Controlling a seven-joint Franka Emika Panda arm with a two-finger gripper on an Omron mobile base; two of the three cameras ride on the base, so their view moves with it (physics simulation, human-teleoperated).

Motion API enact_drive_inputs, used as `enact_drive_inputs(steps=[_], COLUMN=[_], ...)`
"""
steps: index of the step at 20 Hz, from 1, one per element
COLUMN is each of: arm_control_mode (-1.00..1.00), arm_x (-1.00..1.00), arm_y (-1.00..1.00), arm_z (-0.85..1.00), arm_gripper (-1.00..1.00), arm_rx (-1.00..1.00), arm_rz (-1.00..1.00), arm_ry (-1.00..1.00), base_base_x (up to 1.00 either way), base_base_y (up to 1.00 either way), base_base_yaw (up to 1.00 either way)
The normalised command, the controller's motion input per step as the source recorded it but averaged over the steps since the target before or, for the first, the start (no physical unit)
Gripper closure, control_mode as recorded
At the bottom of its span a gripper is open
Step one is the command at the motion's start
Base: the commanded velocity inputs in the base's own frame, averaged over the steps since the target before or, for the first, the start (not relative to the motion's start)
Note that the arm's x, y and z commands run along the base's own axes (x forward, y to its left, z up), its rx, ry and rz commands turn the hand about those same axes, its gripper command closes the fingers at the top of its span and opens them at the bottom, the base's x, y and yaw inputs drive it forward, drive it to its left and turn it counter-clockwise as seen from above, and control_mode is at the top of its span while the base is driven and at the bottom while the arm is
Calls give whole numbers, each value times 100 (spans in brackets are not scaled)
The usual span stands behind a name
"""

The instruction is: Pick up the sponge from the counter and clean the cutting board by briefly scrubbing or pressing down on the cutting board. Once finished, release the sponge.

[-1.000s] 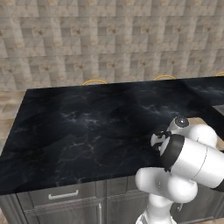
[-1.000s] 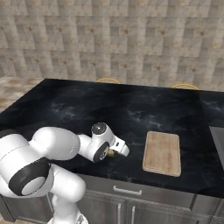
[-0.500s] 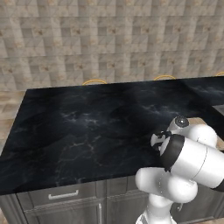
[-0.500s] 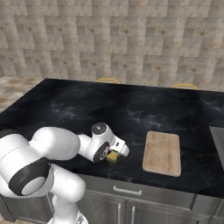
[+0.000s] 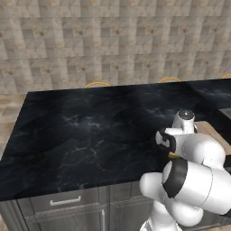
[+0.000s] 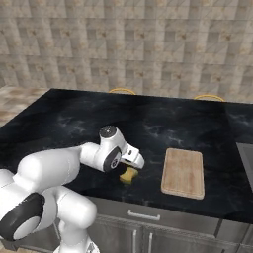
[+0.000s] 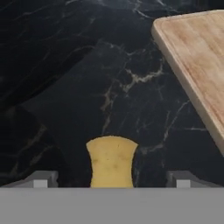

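Note:
The yellow sponge (image 7: 111, 161) lies on the black counter (image 7: 78, 87), centred between my gripper's (image 7: 112, 180) two widely spread fingertips (image 7: 41, 179), with a gap on each side. The gripper is open and grips nothing. In the right base view the sponge (image 6: 129, 175) rests just under the low hand (image 6: 132, 161), near the counter's front edge (image 6: 64, 123). The tan cutting board (image 6: 184, 172) lies flat a short way to the sponge's right, apart from it. Its corner (image 7: 197, 52) fills the upper right of the hand view. A sliver of the board (image 5: 208, 130) peeks past the hand (image 5: 180, 135).
Grey drawers (image 6: 148, 217) sit below the counter edge. Two rounded yellowish rims (image 6: 122, 91) (image 6: 208, 97) rise behind the far edge. A sink edge (image 6: 246, 158) starts at the far right. Tiled wall behind.
The gripper has gone from shut to wide open. The sponge now rests free on the counter under the hand. The arm has clearly moved.

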Motion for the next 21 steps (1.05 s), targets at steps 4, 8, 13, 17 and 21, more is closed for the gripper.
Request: enact_drive_inputs(steps=[4,8,13,17,21], arm_control_mode=[-100,-100,-100,-100,-100], arm_x=[-3,-32,-76,-99,-98], arm_y=[0,2,16,43,80], arm_z=[99,92,55,49,45], arm_gripper=[-100,-100,-100,-100,-100], arm_rx=[0,7,21,11,2], arm_rz=[-2,0,0,0,0], arm_ry=[20,13,2,0,0], base_base_x=[0,0,0,0,0], base_base_y=[0,0,0,0,0], base_base_yaw=[0,0,0,0,0])
